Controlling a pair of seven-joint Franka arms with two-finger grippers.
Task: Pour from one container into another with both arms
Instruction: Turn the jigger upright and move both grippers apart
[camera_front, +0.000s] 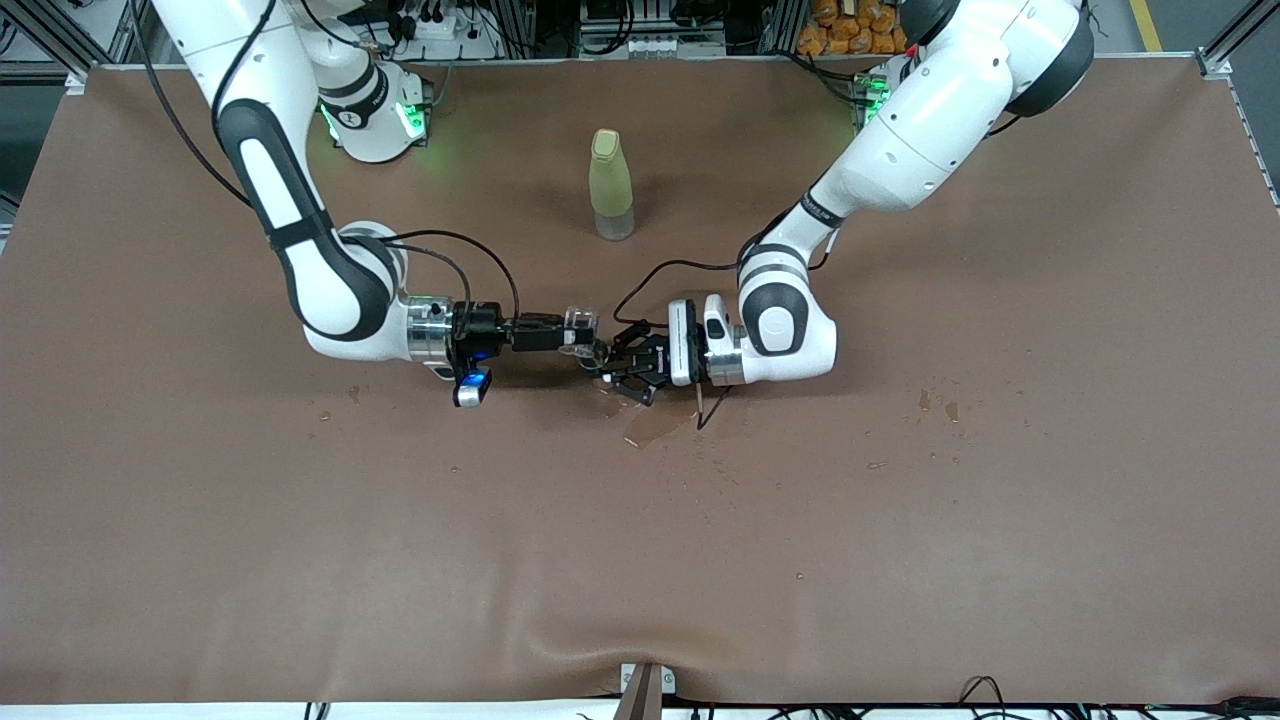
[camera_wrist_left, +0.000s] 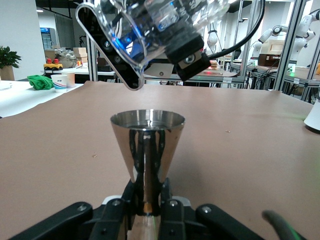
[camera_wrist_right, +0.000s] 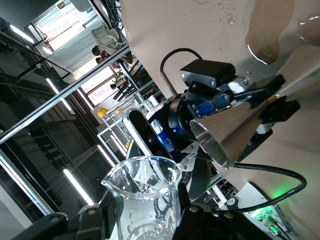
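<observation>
While right claw grips glass cup, left claw clamps jigger; jigger base hidden.

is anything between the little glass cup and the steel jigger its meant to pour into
Nothing visible. The right gripper holds the glass cup tilted just above the jigger, which the left gripper holds upright by its waist. The jigger's open rim is bare. The bottle stands farther from the front camera, well clear.
</observation>
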